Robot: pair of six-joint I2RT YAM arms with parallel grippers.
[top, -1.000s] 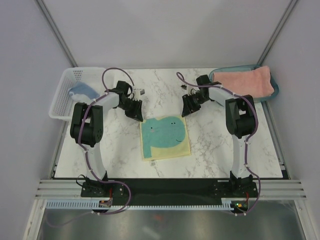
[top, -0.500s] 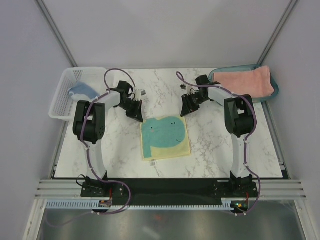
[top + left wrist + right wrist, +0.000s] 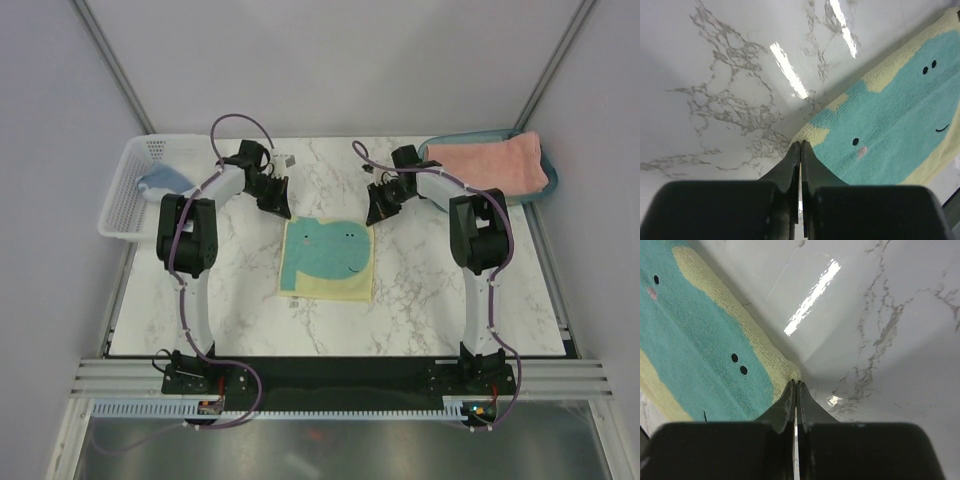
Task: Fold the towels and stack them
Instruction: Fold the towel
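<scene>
While my left gripper is clamped on one far corner of the pale-yellow towel, my right gripper pinches the other. The cloth spreads over the middle of the table, with the pink towel far right and the grey-blue towel far left.

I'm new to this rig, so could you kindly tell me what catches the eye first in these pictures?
The pale-yellow towel with its teal face is spread mid-table, its two far corners pinched by the shut left gripper and right gripper. A salmon-pink towel fills the tray far right; a grey-blue towel sits in the white basket far left.
</scene>
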